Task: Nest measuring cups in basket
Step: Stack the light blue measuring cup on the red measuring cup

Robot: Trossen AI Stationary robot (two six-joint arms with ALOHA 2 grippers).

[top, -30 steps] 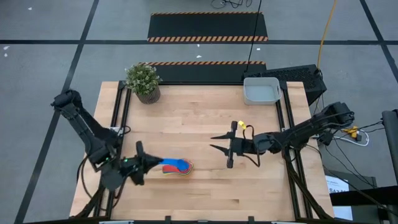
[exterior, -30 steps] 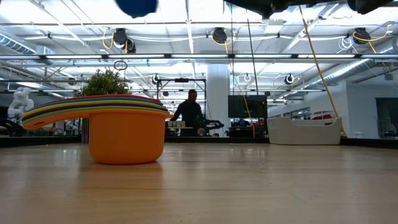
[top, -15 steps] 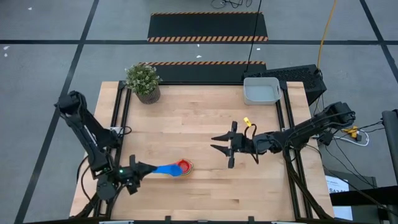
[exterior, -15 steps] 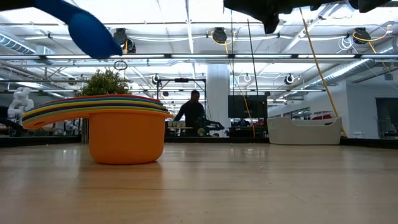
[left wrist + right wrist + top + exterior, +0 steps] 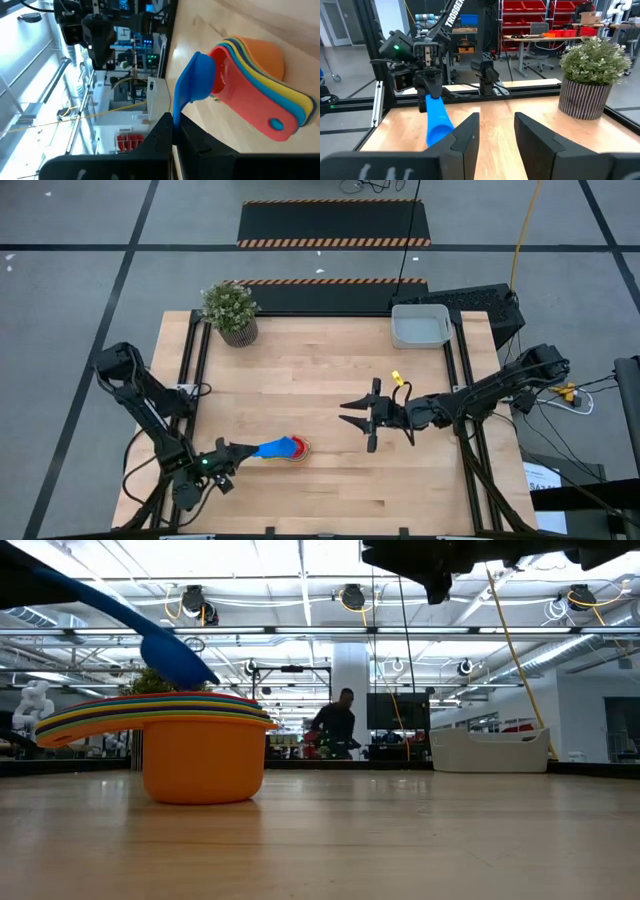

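Here, 4 views of 1 moment on the wooden counter [image 5: 330, 380].
High view: the left tool [image 5: 238, 450] sits near the counter's front-left, clamped on the handle of a blue measuring cup [image 5: 279, 448] whose bowl hangs over the stack of nested cups [image 5: 297, 448]. The grey basket [image 5: 420, 326] stands at the far right corner, well apart from the stack; a potted plant [image 5: 231, 311] stands at the far left corner. The right tool [image 5: 357, 416] waits near mid-counter, fingers apart, holding nothing.
Low view: the orange cup [image 5: 203, 771] rests on the counter at the bottom of the stack, with the blue cup tilted just above its rim. A person [image 5: 336, 726] is in the room behind.
Left wrist view: fingers [image 5: 159, 137] pinch the blue handle; the red cup [image 5: 248, 103] lies topmost in the stack.
Right wrist view: 2 dark fingers [image 5: 466, 135] stand apart, with the blue cup and left tool beyond.
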